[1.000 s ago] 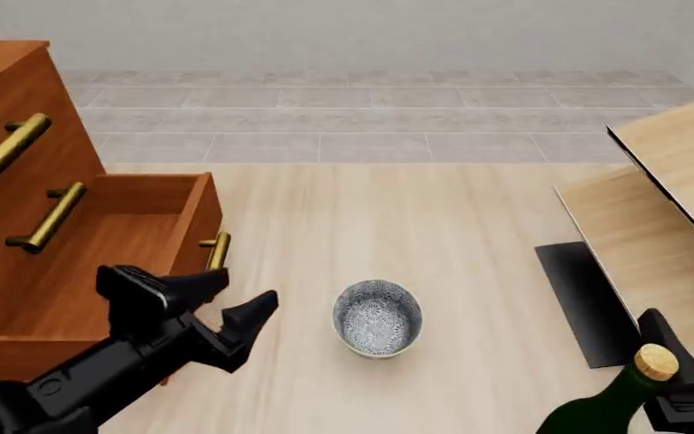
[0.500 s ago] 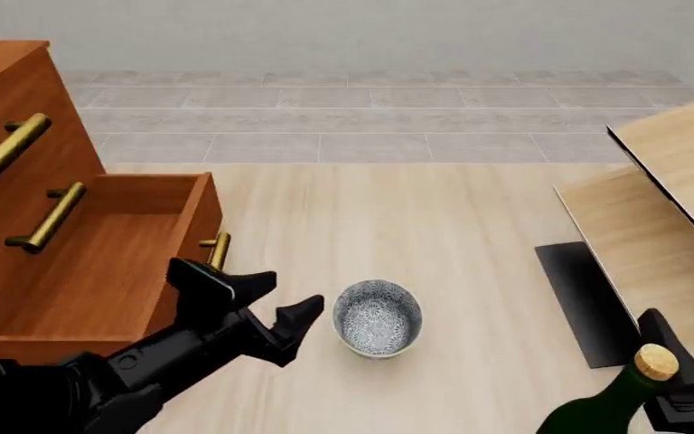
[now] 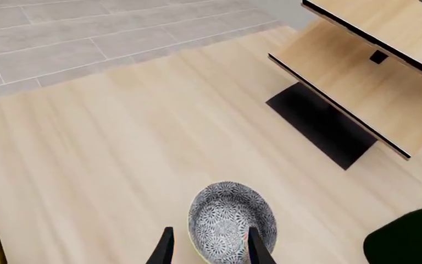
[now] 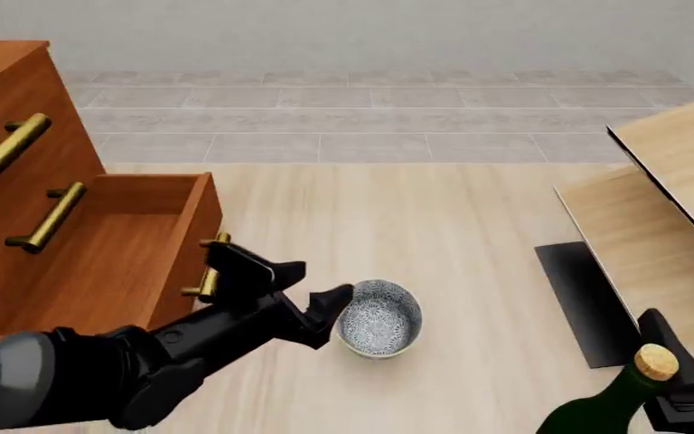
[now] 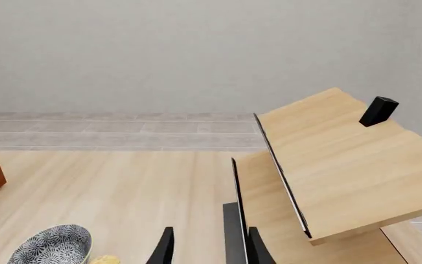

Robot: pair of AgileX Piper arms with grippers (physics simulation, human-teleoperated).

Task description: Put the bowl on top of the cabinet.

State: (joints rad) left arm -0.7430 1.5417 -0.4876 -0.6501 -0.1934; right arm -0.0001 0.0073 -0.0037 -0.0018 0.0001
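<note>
One bowl (image 4: pixel 379 317) upright, left end effector (image 4: pixel 301 291) just left of it

The bowl (image 4: pixel 379 317) is speckled grey and white inside, a fine floral-looking print, with a pale greenish rim. The cabinet (image 4: pixel 33 208) is reddish-brown wood, its bar handles (image 4: pixel 10 147) brass-gold. Both arms are black, and so is the left gripper (image 4: pixel 303 287). The table (image 4: pixel 444 235) is pale, light-grained wood; beyond it the floor (image 4: pixel 371 117) is grey tile under a light grey wall (image 4: pixel 371 36). At the right, the pale furniture (image 4: pixel 672 208) has a black edge strip and a black panel (image 4: pixel 582 303). The bottle (image 4: pixel 600 411) is dark green with a tan cork (image 4: pixel 656 362).
</note>
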